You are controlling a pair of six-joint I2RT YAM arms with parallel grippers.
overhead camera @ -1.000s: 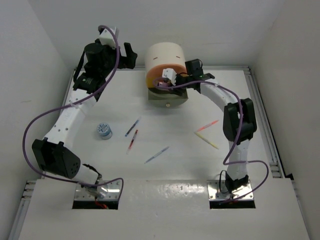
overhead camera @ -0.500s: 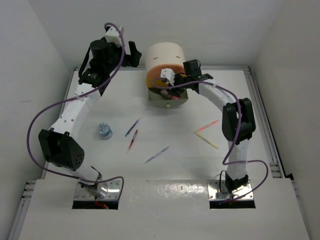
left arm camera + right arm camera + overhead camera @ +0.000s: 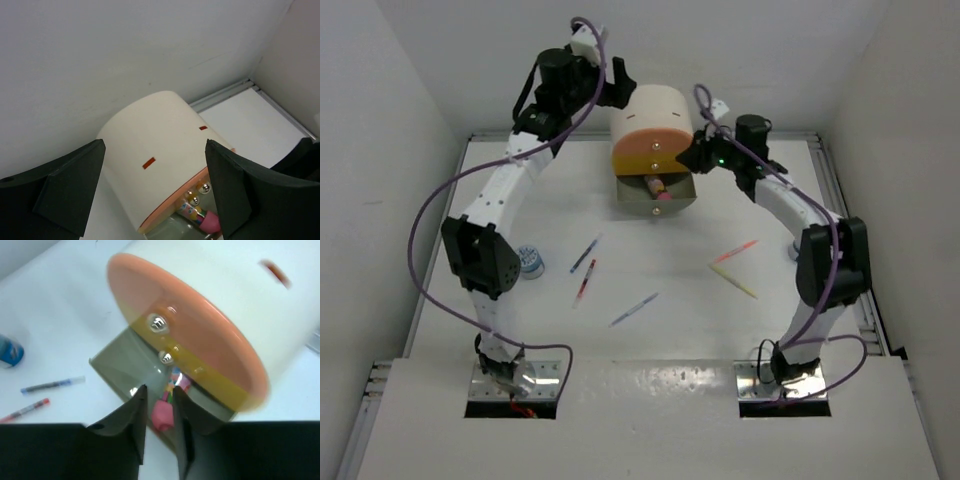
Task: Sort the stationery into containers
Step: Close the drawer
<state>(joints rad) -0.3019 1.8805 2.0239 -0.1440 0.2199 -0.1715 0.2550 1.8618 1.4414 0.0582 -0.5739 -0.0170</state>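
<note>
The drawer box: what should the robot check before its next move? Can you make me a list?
1. Bottom drawer pulled out: ok.
2. Pink tube lying inside that drawer: ok.
3. Right jaws free for another pick: ok. There is a narrow gap and apparently nothing between them.
4. Left jaws clear of the cream box: cannot tell. They are spread wide beside its arched top, and contact does not show.
5. Everything sorted: not ok. A blue pen, a second blue pen, a red pen, a pink stick, a yellow stick and a round blue-white piece lie on the table.
</note>
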